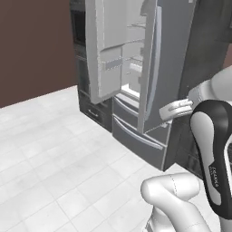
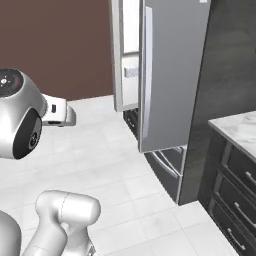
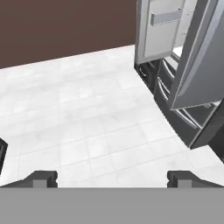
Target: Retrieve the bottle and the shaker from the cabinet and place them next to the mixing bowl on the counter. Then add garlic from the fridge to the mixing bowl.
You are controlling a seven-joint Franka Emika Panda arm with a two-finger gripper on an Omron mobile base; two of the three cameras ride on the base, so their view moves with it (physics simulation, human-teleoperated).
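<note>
I am looking, from the left, across bare tiled floor (image 3: 83,127) over the hand (image 3: 111,179), whose fingers are standing spread wide with nothing between them. Further right the fridge (image 1: 149,68) is standing with both doors open, shelves showing, though I cannot make out the garlic inside. At far right is a corner of the counter (image 2: 240,127). I judge the garlic step underway; next I am needing to reach in.
</note>
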